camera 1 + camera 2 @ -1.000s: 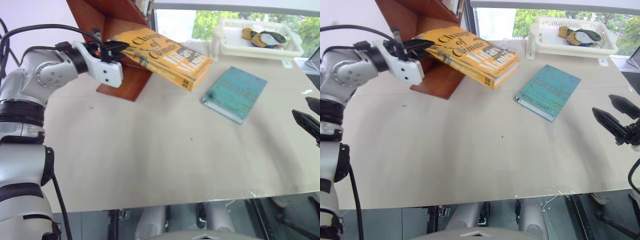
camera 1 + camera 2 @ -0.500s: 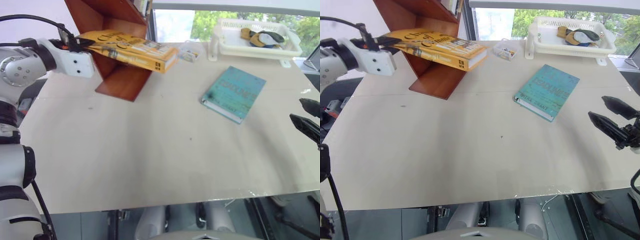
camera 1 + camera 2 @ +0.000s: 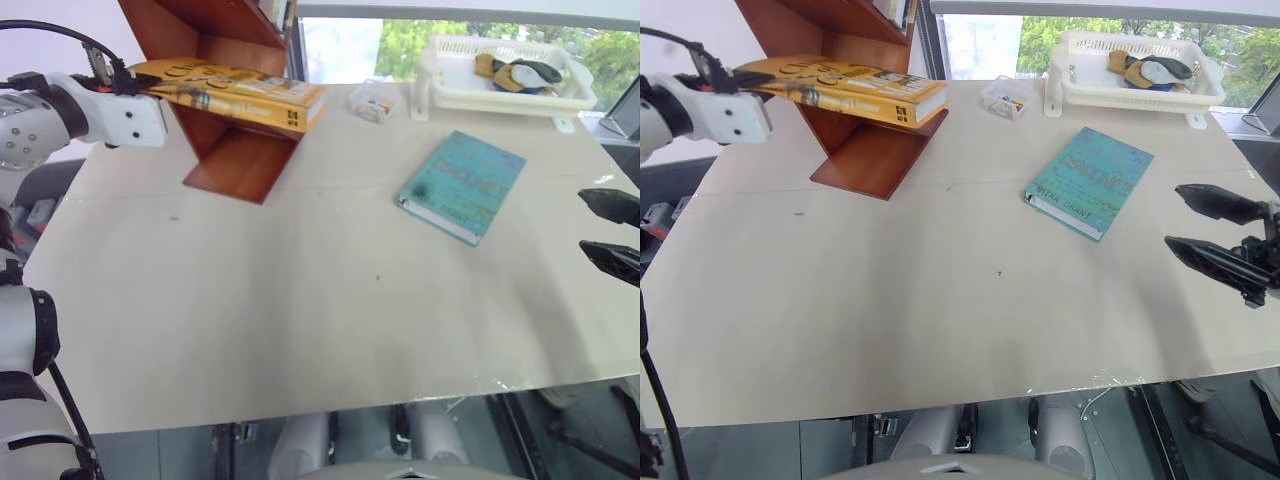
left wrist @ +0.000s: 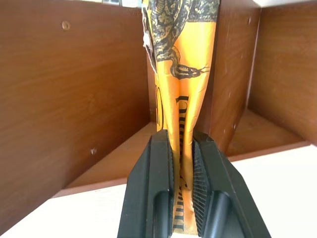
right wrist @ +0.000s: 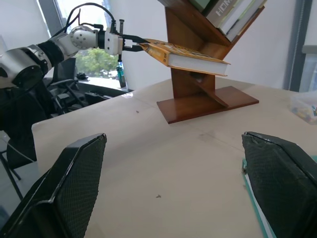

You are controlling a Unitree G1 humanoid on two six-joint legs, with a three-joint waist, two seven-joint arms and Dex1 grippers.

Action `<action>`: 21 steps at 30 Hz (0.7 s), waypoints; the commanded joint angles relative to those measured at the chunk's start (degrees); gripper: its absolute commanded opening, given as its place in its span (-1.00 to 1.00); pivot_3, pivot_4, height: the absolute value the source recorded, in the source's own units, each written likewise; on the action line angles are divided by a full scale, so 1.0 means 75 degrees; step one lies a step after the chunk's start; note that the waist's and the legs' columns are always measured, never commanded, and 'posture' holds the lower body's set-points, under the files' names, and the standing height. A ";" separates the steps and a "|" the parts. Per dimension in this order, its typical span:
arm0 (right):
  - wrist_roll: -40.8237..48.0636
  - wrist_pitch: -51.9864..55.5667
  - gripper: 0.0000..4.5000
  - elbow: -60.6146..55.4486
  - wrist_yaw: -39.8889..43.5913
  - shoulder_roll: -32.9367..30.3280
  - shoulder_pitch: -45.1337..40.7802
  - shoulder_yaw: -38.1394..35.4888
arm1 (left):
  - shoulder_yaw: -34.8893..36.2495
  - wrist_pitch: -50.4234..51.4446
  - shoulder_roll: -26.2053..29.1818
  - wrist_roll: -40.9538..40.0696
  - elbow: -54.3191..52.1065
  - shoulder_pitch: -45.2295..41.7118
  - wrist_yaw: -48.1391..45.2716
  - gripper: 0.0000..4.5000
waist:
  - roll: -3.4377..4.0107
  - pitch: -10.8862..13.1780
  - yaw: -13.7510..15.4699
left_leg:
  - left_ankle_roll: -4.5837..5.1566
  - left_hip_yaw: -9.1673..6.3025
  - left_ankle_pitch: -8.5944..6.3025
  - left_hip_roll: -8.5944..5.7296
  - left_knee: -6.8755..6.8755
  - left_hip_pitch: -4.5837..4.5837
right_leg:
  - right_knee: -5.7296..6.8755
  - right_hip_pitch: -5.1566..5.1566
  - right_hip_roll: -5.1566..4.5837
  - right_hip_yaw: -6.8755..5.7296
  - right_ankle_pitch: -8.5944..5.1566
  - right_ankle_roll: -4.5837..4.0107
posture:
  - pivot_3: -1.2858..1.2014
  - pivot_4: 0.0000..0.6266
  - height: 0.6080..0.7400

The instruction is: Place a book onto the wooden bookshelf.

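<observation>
Idling at the near right edge of the table (image 3: 940, 330), right gripper (image 3: 1212, 230) hangs with its two black fingers spread wide, nothing between them, and has lifted a bit and turned over the last second; mid table, one teal-green book (image 3: 1085, 182) lies flat, untouched, same spot as before; far left, left gripper (image 3: 148, 80) is pinched tight on the near corner of the book (image 3: 238, 88), fingers (image 4: 158, 198) pressed against both sides of the orange cover in the left wrist view; over the last second the book swung left and flattened out, off the open table and in over the low angled boards of the wooden bookshelf (image 3: 235, 160); whether it rests on a board or hovers just above I cannot tell; judgement: placing is close, release not yet done, but probably comes next; far right, one white basket (image 3: 1135, 70) with some dark and tan items in it; one small clear box (image 3: 1003, 98) just left of it; counts: two books on the table side, one bookshelf, one basket, one box, two grippers.
</observation>
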 commanded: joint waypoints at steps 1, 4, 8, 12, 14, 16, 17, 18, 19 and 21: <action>-0.0067 -0.0055 1.00 0.0082 0.0153 -0.0141 -0.0203 0.0023 | 0.0276 0.0010 0.0306 -0.0172 0.0258 -0.0168 0.0224 -0.80 | -0.0001 0.0000 -0.0001 | 0.0001 0.0002 0.0000 0.0000 0.0000 0.0000 | 0.0001 -0.0001 0.0000 0.0000 0.0000 0.0000 | 0.03 -0.52 0.50; -0.0124 -0.0071 1.00 0.0213 0.0247 -0.0147 -0.0319 0.0076 | 0.0177 -0.0009 0.0385 -0.0023 0.0400 -0.0276 0.0310 -0.80 | -0.0003 -0.0001 0.0000 | 0.0001 0.0004 -0.0001 0.0000 0.0000 0.0001 | 0.0003 -0.0001 -0.0001 0.0001 0.0000 0.0000 | 0.03 -0.52 0.50; -0.0213 -0.0107 1.00 0.0295 0.0312 -0.0112 -0.0411 0.0123 | 0.0057 0.0058 0.0207 0.0114 0.0622 -0.0574 0.0428 -0.80 | -0.0007 0.0001 -0.0001 | 0.0001 0.0006 0.0000 0.0000 0.0000 0.0000 | 0.0004 -0.0003 -0.0001 0.0001 0.0000 0.0000 | 0.03 -0.52 0.50; -0.0291 -0.0158 1.00 0.0330 0.0345 -0.0074 -0.0417 0.0115 | -0.0104 0.0141 -0.0041 0.0292 0.0807 -0.0829 0.0478 -0.80 | -0.0013 0.0004 0.0000 | -0.0001 0.0009 0.0001 0.0000 0.0000 0.0000 | 0.0007 -0.0005 -0.0001 0.0003 0.0000 0.0000 | 0.03 -0.52 0.50; -0.0342 -0.0193 1.00 0.0322 0.0358 -0.0055 -0.0360 0.0052 | -0.0140 0.0173 -0.0166 0.0314 0.0880 -0.0953 0.0416 -0.80 | -0.0013 0.0004 0.0001 | -0.0002 0.0010 0.0001 0.0000 0.0000 -0.0002 | 0.0006 -0.0006 -0.0001 0.0003 0.0000 0.0001 | 0.03 -0.52 0.50; -0.0349 -0.0195 1.00 0.0303 0.0375 -0.0046 -0.0287 -0.0047 | -0.0168 0.0203 -0.0216 0.0318 0.0926 -0.1026 0.0377 -0.80 | -0.0013 0.0004 0.0002 | -0.0005 0.0010 0.0003 0.0000 0.0000 -0.0003 | 0.0006 -0.0007 -0.0001 0.0003 0.0000 0.0001 | 0.03 -0.52 0.50; -0.0325 -0.0181 1.00 0.0290 0.0391 -0.0052 -0.0236 -0.0122 | -0.0204 0.0243 -0.0211 0.0347 0.0945 -0.1048 0.0363 -0.51 | -0.0014 0.0003 0.0000 | -0.0017 0.0009 0.0010 0.0000 0.0000 -0.0007 | 0.0005 -0.0009 -0.0001 0.0003 0.0000 0.0001 | 0.03 -0.52 0.50; -0.0304 -0.0169 1.00 0.0288 0.0393 -0.0059 -0.0198 -0.0186 | -0.0245 0.0288 -0.0202 0.0391 0.0976 -0.1068 0.0358 -0.37 | -0.0015 0.0003 -0.0001 | -0.0023 0.0011 0.0013 0.0000 0.0000 -0.0011 | 0.0006 -0.0015 -0.0001 0.0003 0.0001 0.0001 | 0.03 -0.52 0.50; -0.0286 -0.0162 1.00 0.0279 0.0385 -0.0062 -0.0157 -0.0243 | -0.0277 0.0333 -0.0191 0.0421 0.1009 -0.1082 0.0356 -0.12 | -0.0015 0.0004 0.0000 | -0.0025 0.0011 0.0015 0.0000 0.0000 -0.0023 | 0.0007 -0.0026 -0.0001 0.0003 0.0001 0.0000 | 0.03 -0.52 0.50; -0.0298 -0.0179 1.00 0.0266 0.0371 -0.0061 -0.0083 -0.0308 | -0.0348 0.0436 -0.0156 0.0547 0.1074 -0.1112 0.0453 0.34 | -0.0015 0.0003 0.0000 | -0.0027 0.0012 0.0016 -0.0001 0.0000 -0.0030 | 0.0007 -0.0032 -0.0001 0.0003 0.0001 0.0001 | 0.03 -0.52 0.50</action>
